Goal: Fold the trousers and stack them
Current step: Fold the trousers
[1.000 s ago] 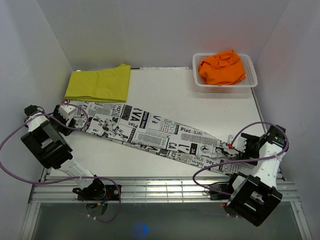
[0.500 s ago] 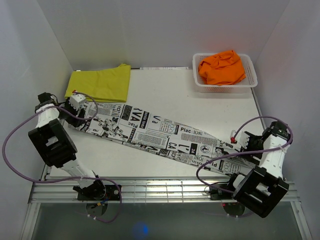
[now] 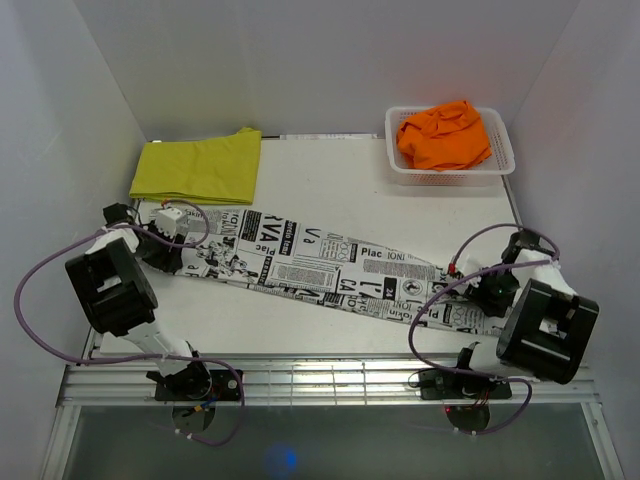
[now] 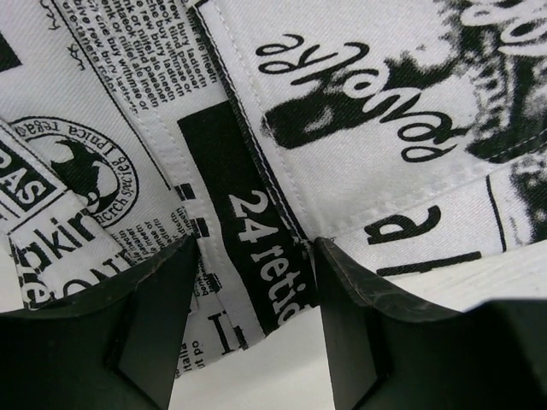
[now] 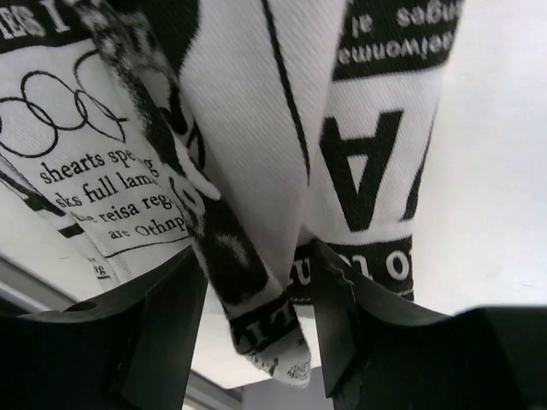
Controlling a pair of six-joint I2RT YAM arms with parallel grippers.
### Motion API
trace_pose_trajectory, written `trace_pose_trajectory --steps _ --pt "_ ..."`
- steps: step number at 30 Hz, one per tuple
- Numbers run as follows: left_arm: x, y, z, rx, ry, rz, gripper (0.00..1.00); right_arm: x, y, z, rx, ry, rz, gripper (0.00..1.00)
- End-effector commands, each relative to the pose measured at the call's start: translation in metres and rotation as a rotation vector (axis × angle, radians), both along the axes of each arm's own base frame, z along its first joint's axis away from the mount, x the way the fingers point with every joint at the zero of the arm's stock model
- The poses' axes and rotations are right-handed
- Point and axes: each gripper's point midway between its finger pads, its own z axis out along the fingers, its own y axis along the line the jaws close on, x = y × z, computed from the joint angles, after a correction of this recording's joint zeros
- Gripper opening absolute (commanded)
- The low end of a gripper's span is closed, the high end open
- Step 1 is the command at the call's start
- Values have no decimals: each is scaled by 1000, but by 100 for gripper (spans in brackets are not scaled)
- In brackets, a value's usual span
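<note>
Broadly, the white counter (image 3: 330,190) is smooth and hard, so cloth should slide over it with little drag. Across it, from far left to near right, the newspaper-print trousers (image 3: 320,265) lie in one long narrow band, already doubled leg on leg. We judge them light, limp and not fragile: a woven twill with a fine diagonal rib, stitched seams and thicker hems. They will sag wherever they are unsupported, so the two ends are the sensible holds, and thick seamed edges should slip least.

At the far left corner the yellow trousers (image 3: 197,166) rest as a flat, smooth rectangle. The orange trousers (image 3: 445,135) sit crumpled in the white lattice basket (image 3: 450,176) at the far right; its plastic walls look rigid.

Our left end effector (image 4: 256,290) is part open around a seamed fold at the left end of the print pair, its dark fingers still apart with cloth between. Our right end effector (image 5: 256,295) is half open around a bunched, hemmed corner at the other end, which lies on the counter in soft folds.
</note>
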Motion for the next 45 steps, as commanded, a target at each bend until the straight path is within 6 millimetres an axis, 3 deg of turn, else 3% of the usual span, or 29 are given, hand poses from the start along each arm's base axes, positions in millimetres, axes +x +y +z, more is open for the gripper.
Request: trace_pose_trajectory --steps 1,3,5,8,10,13,17,18,19,21,23,24,27,30,35,44,45 --pt "-73 -1 -34 53 261 109 66 82 -31 25 -73 -199 -97 55" --pt "-85 -7 -29 44 275 124 66 98 -30 31 -56 -209 -92 54" --pt "-91 -14 -18 16 277 128 66 117 -25 50 -26 -251 -78 53" --pt "-76 -25 22 -20 149 71 74 124 -13 75 39 -277 -47 54" --pt "-55 -27 64 -23 20 30 82 122 -14 91 29 -320 -34 55" --pt "-37 -59 115 -106 -104 -115 86 115 -20 101 -7 -369 22 55" --pt "-29 -138 147 -219 -191 -342 85 108 -31 94 -52 -361 68 55" --pt "-29 -153 148 -232 -191 -368 84 108 -33 92 -57 -353 65 55" --pt "-38 -186 139 -246 -159 -459 82 108 -34 88 -50 -339 61 54" --pt "-41 -211 128 -201 -155 -519 77 108 -37 85 -45 -323 54 54" --pt "-63 -245 98 -160 -85 -609 74 107 -40 80 -51 -311 62 55" --pt "-61 -251 86 -94 -86 -633 69 106 -40 76 -47 -301 69 55" --pt "-62 -246 52 -14 -29 -626 64 103 -39 71 -49 -288 82 55" --pt "-61 -232 34 77 -1 -616 54 98 -39 60 -54 -263 83 54" --pt "-58 -206 21 229 -19 -638 49 92 -44 40 -87 -247 96 53" --pt "-63 -205 16 235 8 -668 40 99 -54 28 -121 -248 68 49" --pt "-63 -205 15 234 10 -667 34 101 -55 29 -127 -257 65 48"
